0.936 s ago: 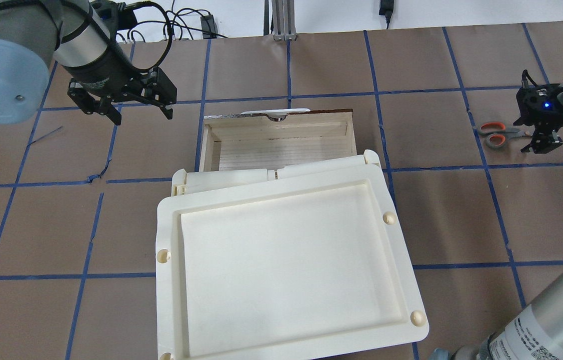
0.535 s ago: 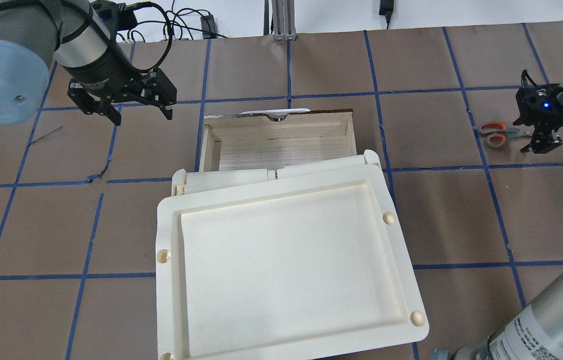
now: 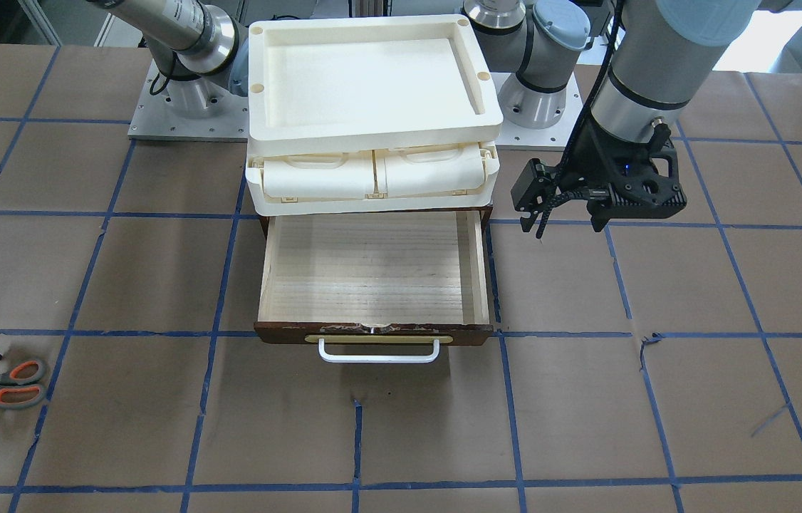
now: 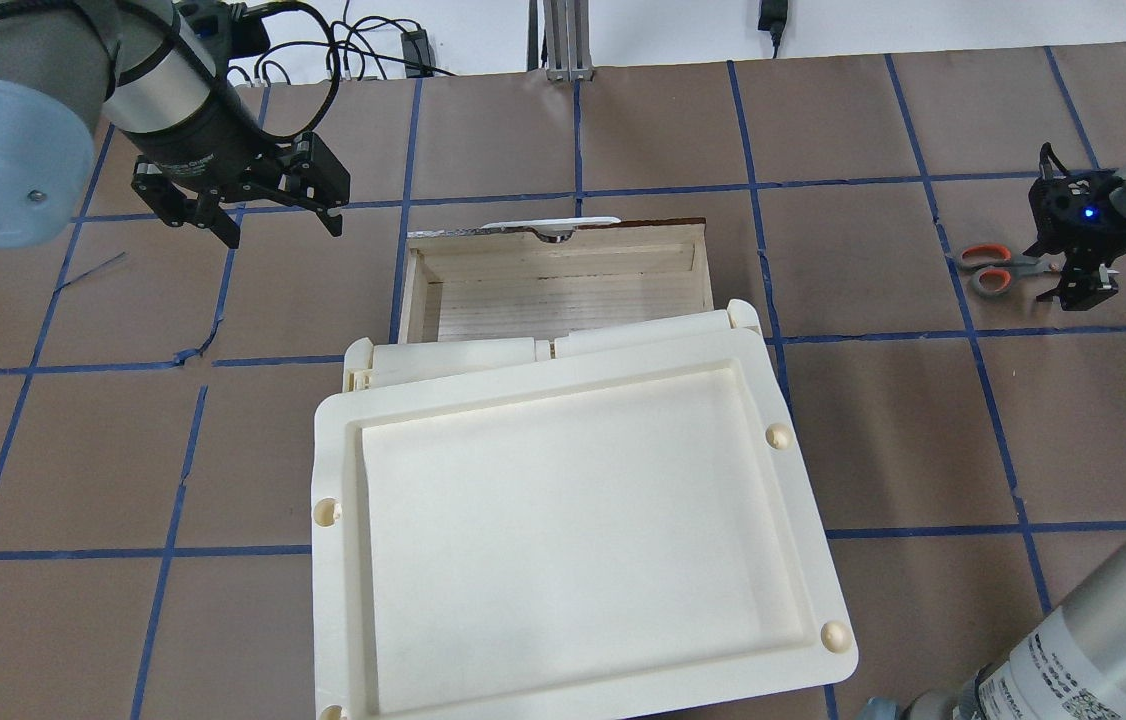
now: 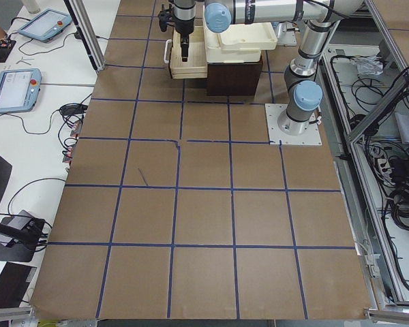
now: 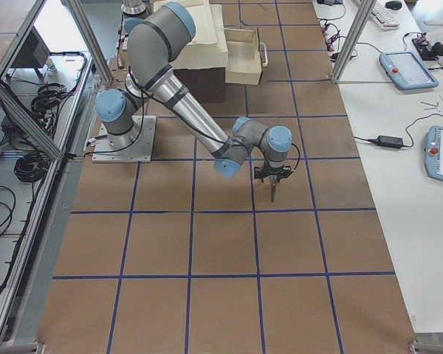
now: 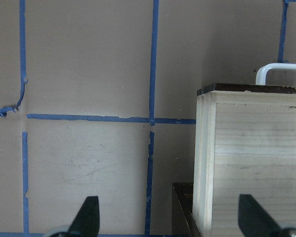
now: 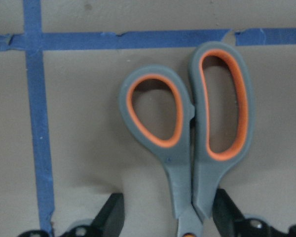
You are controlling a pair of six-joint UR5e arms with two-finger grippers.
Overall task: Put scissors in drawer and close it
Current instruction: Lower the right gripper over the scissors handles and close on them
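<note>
The scissors (image 4: 991, 268), grey handles lined orange, lie flat on the table at the far right; they also show in the front view (image 3: 11, 385). My right gripper (image 4: 1075, 283) is low over their blade end. In the right wrist view its open fingers (image 8: 111, 217) straddle the shank of the scissors (image 8: 187, 148) just below the loops. The wooden drawer (image 4: 563, 295) stands pulled out and empty, its white handle away from me (image 3: 378, 354). My left gripper (image 4: 283, 232) hangs open and empty left of the drawer; the left wrist view shows the drawer's side (image 7: 251, 158).
A cream tray (image 4: 335, 480) sits on top of the cabinet, over cream plastic compartments (image 3: 372, 178) above the drawer. The brown table is marked with a grid of blue tape. Cables lie beyond the far edge (image 4: 363, 45).
My right gripper has sunk slightly. The left gripper has barely shifted. The scissors and drawer have not moved.
</note>
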